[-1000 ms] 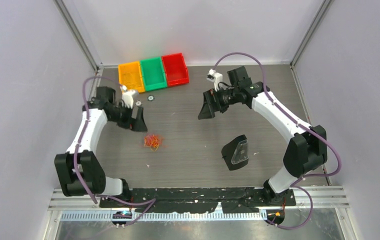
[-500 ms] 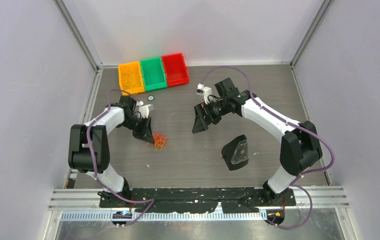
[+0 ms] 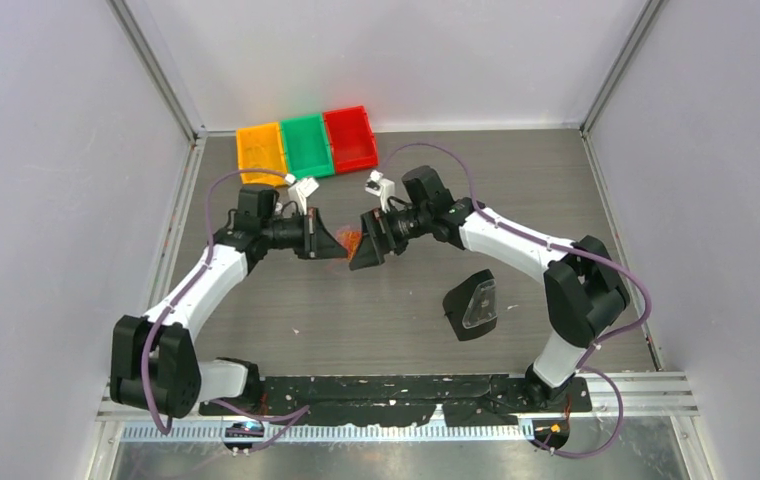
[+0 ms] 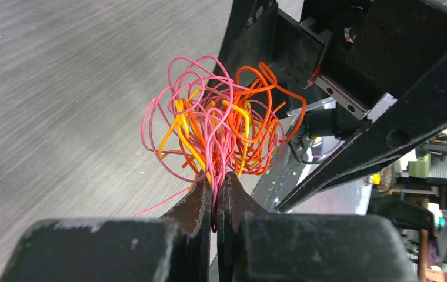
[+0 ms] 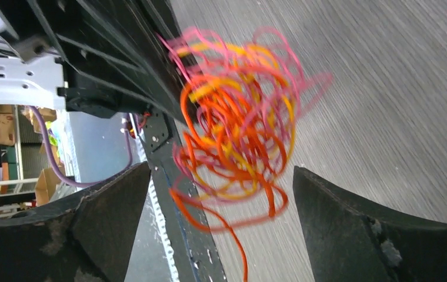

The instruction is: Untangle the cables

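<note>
Table (image 3: pixel 376 310): dark grey wood-grain surface, enclosed by pale walls with metal corner posts. Three open bins stand in a row at the far edge, at about 11 o'clock from the table's centre, touching side by side: orange bin (image 3: pixel 262 150) on the left, green bin (image 3: pixel 305 144) in the middle, red bin (image 3: pixel 349 137) on the right. A black wedge-shaped object with a clear panel (image 3: pixel 472 304) lies at about 4 o'clock, well apart from the bins.
</note>
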Available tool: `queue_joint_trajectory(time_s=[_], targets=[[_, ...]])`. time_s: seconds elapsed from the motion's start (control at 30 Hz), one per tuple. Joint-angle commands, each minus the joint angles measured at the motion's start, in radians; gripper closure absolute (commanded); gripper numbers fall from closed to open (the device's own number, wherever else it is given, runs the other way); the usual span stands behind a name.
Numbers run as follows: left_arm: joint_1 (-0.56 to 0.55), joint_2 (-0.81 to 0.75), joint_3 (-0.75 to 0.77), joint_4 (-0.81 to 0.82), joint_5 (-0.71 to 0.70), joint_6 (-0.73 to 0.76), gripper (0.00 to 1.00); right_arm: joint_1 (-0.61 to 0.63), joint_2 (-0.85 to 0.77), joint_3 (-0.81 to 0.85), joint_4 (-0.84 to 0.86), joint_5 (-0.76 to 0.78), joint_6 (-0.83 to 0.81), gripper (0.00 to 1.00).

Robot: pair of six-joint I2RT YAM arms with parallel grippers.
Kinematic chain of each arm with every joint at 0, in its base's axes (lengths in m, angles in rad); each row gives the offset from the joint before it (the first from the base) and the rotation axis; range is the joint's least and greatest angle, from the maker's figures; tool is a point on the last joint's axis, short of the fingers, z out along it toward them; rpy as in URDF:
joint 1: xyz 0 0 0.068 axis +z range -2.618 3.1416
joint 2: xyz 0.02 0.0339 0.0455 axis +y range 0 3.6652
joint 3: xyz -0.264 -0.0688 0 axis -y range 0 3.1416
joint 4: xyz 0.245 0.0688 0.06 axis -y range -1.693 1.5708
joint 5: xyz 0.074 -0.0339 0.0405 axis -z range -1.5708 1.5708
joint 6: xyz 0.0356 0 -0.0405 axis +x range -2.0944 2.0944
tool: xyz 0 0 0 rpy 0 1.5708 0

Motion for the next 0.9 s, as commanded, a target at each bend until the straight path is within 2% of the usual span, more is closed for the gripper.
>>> queue_joint_trajectory(time_s=[0.0,0.07,0.1,0.13,0.17,0.23,0.3,0.37,0.5,0.63,0.73,0.8,0.87], targets=[[-0.026,-0.024,-0.028,0.144,0.071,-0.119,1.00,0.010,-0.021,0.003,0.178,-0.018,0.066,0.06],[-0.026,-0.037,-0.041,0.159,0.082,-0.118,1.00,0.010,-0.025,0.004,0.171,0.011,0.046,0.28],[-0.026,-0.046,-0.045,0.156,0.085,-0.111,1.00,0.010,-0.034,-0.001,0.166,0.023,0.036,0.46],[-0.026,-0.054,-0.048,0.143,0.087,-0.097,1.00,0.009,-0.041,-0.005,0.156,0.049,0.014,0.57],[-0.024,-0.067,-0.046,0.123,0.086,-0.073,1.00,0.009,-0.056,-0.013,0.150,0.056,0.000,0.76],[-0.009,-0.093,-0.042,0.080,0.098,-0.022,0.88,0.009,-0.080,-0.022,0.117,0.072,-0.049,0.92],[0.000,-0.128,-0.026,0.005,0.092,0.078,0.73,0.009,-0.110,-0.033,0.084,0.081,-0.096,0.94],[0.001,-0.171,0.002,-0.089,0.055,0.203,0.62,0.010,-0.141,-0.043,0.063,0.084,-0.135,0.94],[0.004,-0.247,0.020,-0.134,-0.016,0.295,0.38,0.009,-0.177,-0.050,0.045,0.048,-0.158,0.94],[-0.001,-0.281,0.040,-0.115,-0.051,0.343,0.36,0.012,-0.184,-0.053,0.032,0.035,-0.161,0.95],[-0.022,-0.276,0.080,-0.140,-0.073,0.424,0.41,0.015,-0.173,-0.055,0.017,0.030,-0.155,0.95],[-0.025,-0.262,0.084,-0.170,-0.041,0.425,0.42,0.015,-0.174,-0.068,0.035,0.020,-0.128,0.95],[-0.025,-0.270,0.047,-0.165,0.014,0.428,0.38,0.013,-0.176,-0.076,0.061,0.004,-0.094,0.95]])
